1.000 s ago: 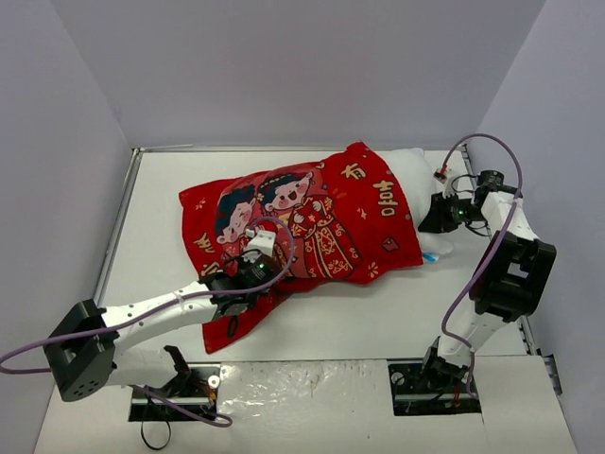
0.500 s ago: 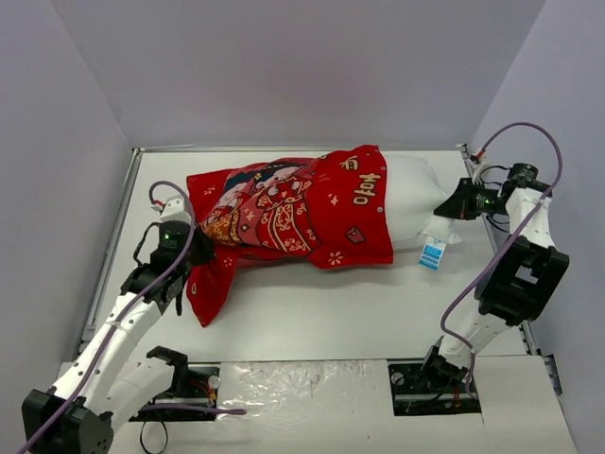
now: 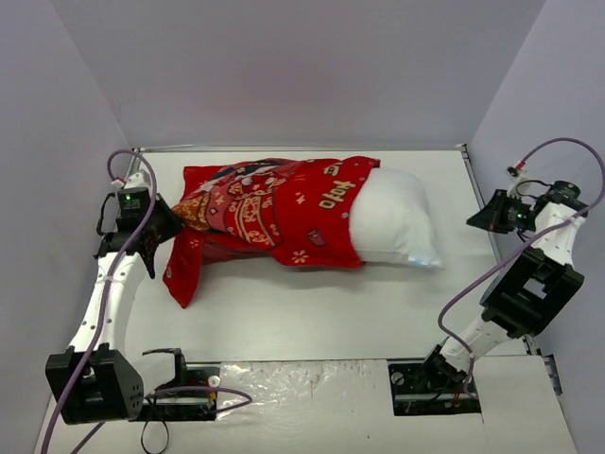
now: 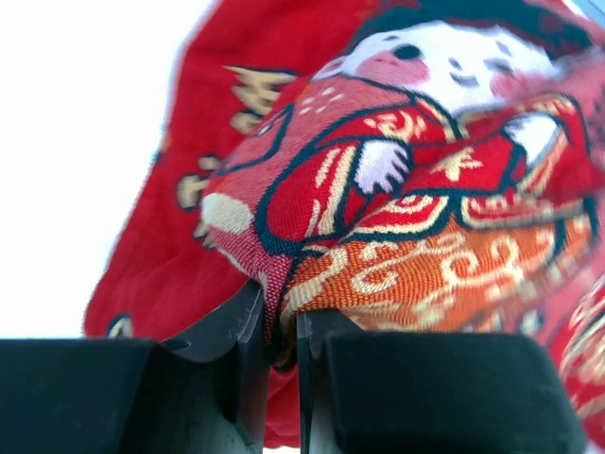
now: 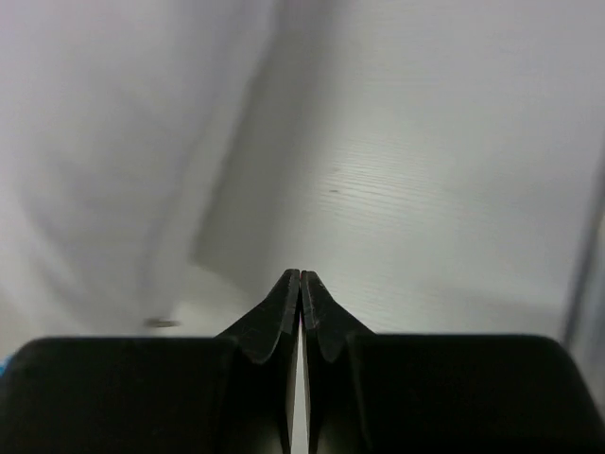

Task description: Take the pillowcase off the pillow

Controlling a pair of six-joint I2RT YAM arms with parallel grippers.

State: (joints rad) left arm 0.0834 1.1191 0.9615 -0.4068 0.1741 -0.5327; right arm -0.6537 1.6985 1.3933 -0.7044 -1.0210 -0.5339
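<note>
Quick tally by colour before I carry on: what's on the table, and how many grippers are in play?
Red pillowcase: 1
White pillow: 1
Black grippers: 2 (left gripper shut on the pillowcase; right gripper shut, holding nothing)
Total: 4

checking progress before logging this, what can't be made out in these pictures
- Top view: how far the pillow reaches inside the pillowcase; the red fabric covers it.
- Left wrist view: the pillow; the bunched pillowcase clamped in the left gripper fills much of the frame.
- Right wrist view: fine detail past the shut, empty right gripper; the pillow's edge and the table are blurred.
</note>
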